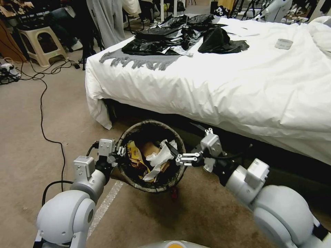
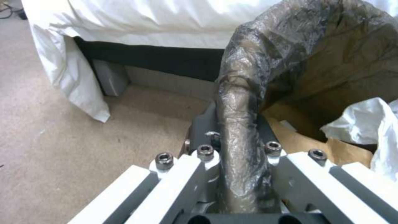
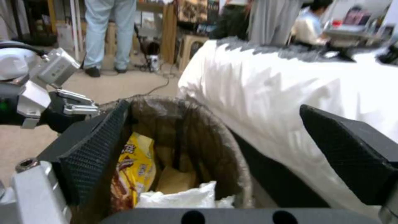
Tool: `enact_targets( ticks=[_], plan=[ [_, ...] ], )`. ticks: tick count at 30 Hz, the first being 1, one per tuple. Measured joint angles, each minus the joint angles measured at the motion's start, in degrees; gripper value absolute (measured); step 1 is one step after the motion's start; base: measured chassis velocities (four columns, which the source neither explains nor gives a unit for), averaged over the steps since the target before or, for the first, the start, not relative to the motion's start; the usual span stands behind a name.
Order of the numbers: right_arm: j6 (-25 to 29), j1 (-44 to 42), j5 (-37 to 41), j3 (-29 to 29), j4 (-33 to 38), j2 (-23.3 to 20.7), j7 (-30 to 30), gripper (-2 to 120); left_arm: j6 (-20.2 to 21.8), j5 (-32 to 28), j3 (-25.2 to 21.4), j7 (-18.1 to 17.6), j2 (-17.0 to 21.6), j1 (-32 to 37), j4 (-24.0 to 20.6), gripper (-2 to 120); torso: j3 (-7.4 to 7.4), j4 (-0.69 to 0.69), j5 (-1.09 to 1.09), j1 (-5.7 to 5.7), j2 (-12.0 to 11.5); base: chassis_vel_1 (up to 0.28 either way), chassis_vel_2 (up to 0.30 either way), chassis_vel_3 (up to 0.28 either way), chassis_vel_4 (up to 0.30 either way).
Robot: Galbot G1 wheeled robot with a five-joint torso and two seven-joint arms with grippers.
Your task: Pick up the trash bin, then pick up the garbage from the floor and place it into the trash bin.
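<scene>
Right gripper (image 1: 174,151), black textured pads spread wide with nothing between them, hangs over the near-right rim of the trash bin (image 1: 136,184), mouth of the bin just below and toward the left arm. Left gripper (image 1: 121,151) pinches the opposite rim, fingers closed on the crinkled dark liner, bin held off the carpet and tipped toward the robot. Inside: yellow snack bag (image 1: 135,156), glossy; brown paper (image 1: 149,148), stiff; white crumpled tissue (image 1: 159,159), soft, riding highest. Bed (image 1: 213,89) with white quilt close behind. Something small and red (image 1: 174,193) shows under the bin; cannot tell what.

Bed (image 1: 241,86) runs off the head view's right edge.
</scene>
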Motion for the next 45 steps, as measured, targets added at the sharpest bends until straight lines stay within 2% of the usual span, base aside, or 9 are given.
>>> enact_targets(
  ticks=[1,4,5,8,11,18,28,33,45],
  plan=[
    [0.0,0.0,0.0,0.0,0.0,0.0,0.0,100,0.0,0.0,0.0,0.0,0.0,0.0,0.0,3,0.0,0.0,0.0,0.0,0.0,0.0,0.0,0.0,0.0],
    [7.84,-7.35,-4.49,3.13,-0.07,1.62,-1.03,100,0.0,-0.13,-0.4,0.04,0.09,0.4,-0.17,3,0.0,0.0,-0.01,0.0,0.0,0.0,0.0,0.0,0.0],
    [7.84,-7.35,-4.49,3.13,-0.07,1.62,-1.03,100,0.0,-0.13,-0.4,0.04,0.09,0.4,-0.17,3,0.0,0.0,-0.01,0.0,0.0,0.0,0.0,0.0,0.0],
    [14.85,-12.26,-7.26,5.15,-1.63,4.28,-1.02,100,0.0,-0.39,-0.72,0.11,0.09,0.61,-0.5,3,0.0,0.0,-0.01,0.0,0.0,0.0,0.0,0.0,0.0],
    [17.59,-14.0,-8.13,6.5,-4.05,6.72,0.6,100,-0.05,-0.65,-1.42,0.11,0.08,1.14,-0.76,3,0.0,0.01,-0.01,0.0,0.0,0.0,0.0,0.0,0.0],
    [18.17,-13.19,-8.75,8.62,-10.51,13.24,8.91,100,-0.87,-1.02,-2.54,0.19,0.14,1.93,-0.89,3,0.0,0.01,0.01,0.0,0.0,0.0,0.0,0.0,0.0],
    [20.25,-15.5,-9.51,11.16,-12.03,20.21,11.0,100,-1.51,-1.53,-3.5,0.19,0.16,2.63,-0.73,3,0.0,0.01,-0.01,0.0,0.0,0.0,0.0,0.0,0.0],
    [23.01,-18.72,-9.96,14.48,-13.13,22.19,10.35,100,-1.54,-1.73,-3.8,0.17,0.22,2.58,-0.33,3,0.0,0.0,0.0,0.0,0.0,0.0,0.0,0.0,0.0],
    [26.59,-21.73,-9.83,15.65,-14.52,22.83,10.28,100,-1.01,-1.65,-3.24,0.37,0.43,2.19,0.05,3,0.0,0.0,0.0,0.0,0.0,0.0,0.0,0.0,0.0]
  ],
)
